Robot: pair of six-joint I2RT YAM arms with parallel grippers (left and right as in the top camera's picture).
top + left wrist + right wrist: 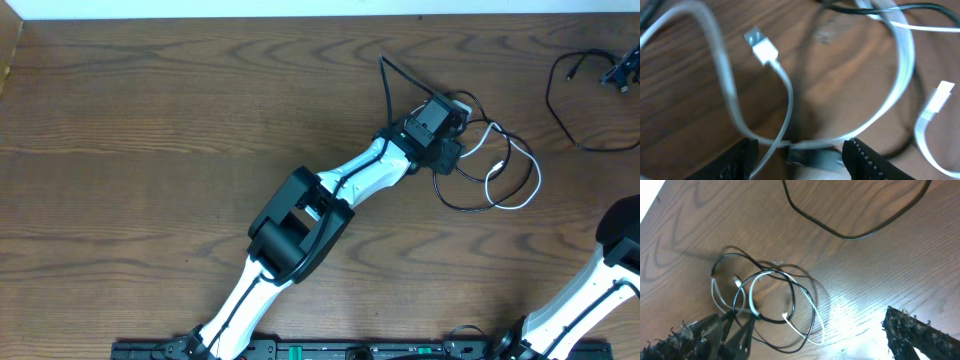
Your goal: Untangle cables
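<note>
Wood, dark brown and streaked with grain, is forming the table, and a pale strip is running beyond its far edge. One white cable and one black cable are lying looped through each other right of the table's middle, nearer the far edge. Together they are stretching slantwise from the far edge toward the right edge, a black tail pointing at the far edge and the white loop bulging toward the right edge. Two white plugs are showing in the left wrist view. The left tool is hanging over the loops, fingers apart, white cable crossing between them. The right tool is facing the loops, fingers spread wide. One separate black cord is curving near the far right corner.
</note>
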